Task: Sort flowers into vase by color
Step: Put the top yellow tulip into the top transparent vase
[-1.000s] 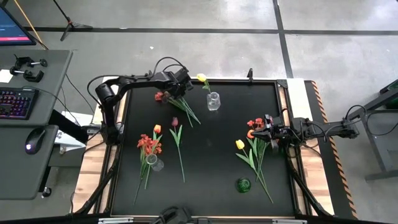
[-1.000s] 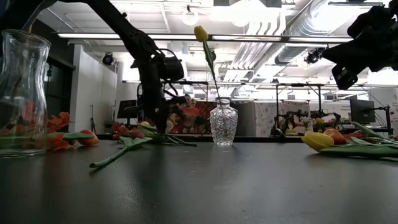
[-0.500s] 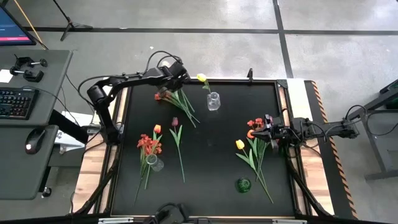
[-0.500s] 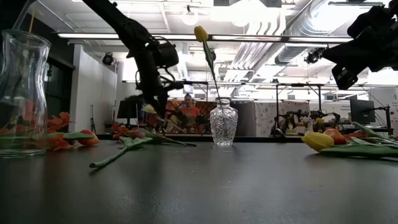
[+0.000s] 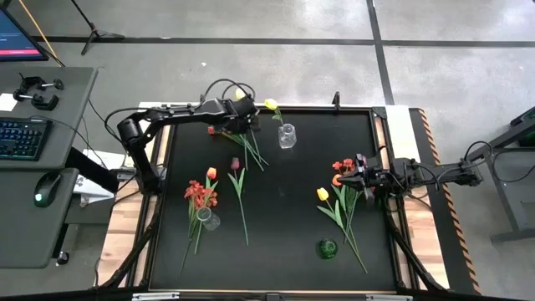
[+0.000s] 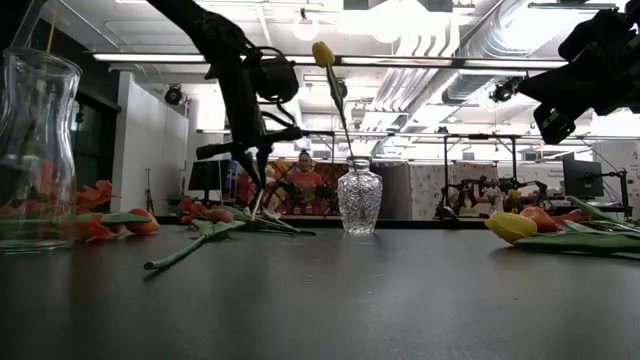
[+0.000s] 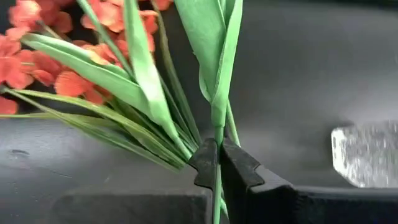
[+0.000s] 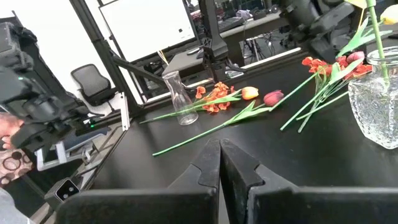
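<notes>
My left gripper (image 5: 242, 122) hovers over the far-left bunch of red flowers (image 5: 219, 130), shut on one green stem (image 7: 217, 134) with long leaves. The bunch lies flat, its red-orange heads (image 7: 37, 56) toward the table's left. A pale yellow head (image 5: 241, 94) shows beside the wrist; I cannot tell whether it belongs to the held stem. A crystal vase (image 5: 287, 135) holds one yellow tulip (image 6: 322, 52). My right gripper (image 5: 361, 177) waits shut at the right edge, above a yellow and red pile (image 5: 338, 196). My left gripper pinches the thin stem (image 7: 217, 163) between its two fingers, just below where the leaves (image 7: 214, 56) branch off. The fingers slant steeply down from above and lie across the stem. The leafy end reaches out past the fingertips above the bunch on the table.
A clear glass carafe (image 5: 207, 219) with orange flowers stands near left, and a small green vase (image 5: 326, 248) near right. Loose orange and maroon tulips (image 5: 236, 171) lie mid-table. A person shows in the room beyond the far edge (image 6: 303, 180).
My left gripper has risen from the bunch at the far left, staying shut, and has rolled about its own axis. The pinched stem has come up with it, while the rest of the bunch stays on the table.
</notes>
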Robot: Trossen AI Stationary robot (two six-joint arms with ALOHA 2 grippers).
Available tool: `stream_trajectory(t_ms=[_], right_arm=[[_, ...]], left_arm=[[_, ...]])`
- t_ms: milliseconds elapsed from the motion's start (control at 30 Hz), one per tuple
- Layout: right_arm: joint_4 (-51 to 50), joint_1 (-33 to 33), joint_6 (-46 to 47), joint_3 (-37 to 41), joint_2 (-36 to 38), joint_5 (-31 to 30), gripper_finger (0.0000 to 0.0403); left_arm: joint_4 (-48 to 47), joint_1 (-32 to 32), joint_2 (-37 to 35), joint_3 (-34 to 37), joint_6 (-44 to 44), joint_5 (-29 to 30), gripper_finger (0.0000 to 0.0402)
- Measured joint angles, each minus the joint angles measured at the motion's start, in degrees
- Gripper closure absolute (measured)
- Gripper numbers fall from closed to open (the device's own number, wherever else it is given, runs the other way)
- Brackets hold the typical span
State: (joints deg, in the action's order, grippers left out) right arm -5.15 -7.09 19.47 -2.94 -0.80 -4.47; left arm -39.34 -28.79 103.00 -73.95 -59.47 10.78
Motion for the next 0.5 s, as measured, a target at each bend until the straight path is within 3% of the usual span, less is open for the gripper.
stream_trajectory(t_ms=[133, 333, 500], right_arm=[[0.02, -0.01, 0.02, 0.01, 0.00, 0.02, 0.0402], [0.02, 0.00, 0.02, 0.00, -0.02, 0.00, 0.0402], [0.02, -0.02, 0.01, 0.00, 0.00, 0.00, 0.0402]], left_arm=[[-0.42, 2.51, -1.71, 0.07, 1.79, 1.04, 0.0401], [-3.05, 3.25, -8.48, 0.08, 3.05, 12.13, 0.0401], [5.29, 0.04, -18.26, 0.09, 9.73, 16.57, 0.0401]])
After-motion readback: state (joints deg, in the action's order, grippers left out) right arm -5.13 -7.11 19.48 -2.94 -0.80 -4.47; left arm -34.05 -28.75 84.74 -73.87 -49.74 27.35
